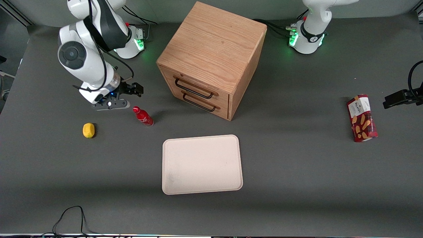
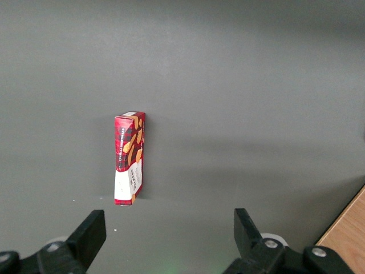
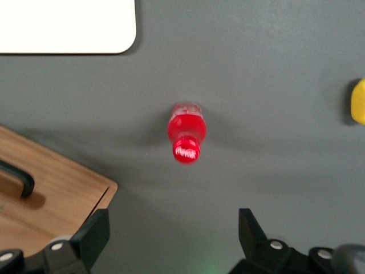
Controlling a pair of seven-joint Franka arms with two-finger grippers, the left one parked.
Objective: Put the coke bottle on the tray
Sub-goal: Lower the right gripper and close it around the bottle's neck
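Coke bottle (image 1: 143, 116): small, glossy red, red cap, white lettering, slim neck. Standing upright on the grey table, not on the tray; the front view shows it leaning only from camera angle, and the right wrist view looks straight down on the cap (image 3: 186, 152). Nothing touches it. Tray (image 1: 202, 164): large flat cream-white rectangle, rounded corners, low rim, faint grey smudge near one front corner, lying flat on the table with nothing on it. In the front view the bottle sits at about 10 o'clock from the tray, near its corner but clearly apart, and farther from the camera than the tray.
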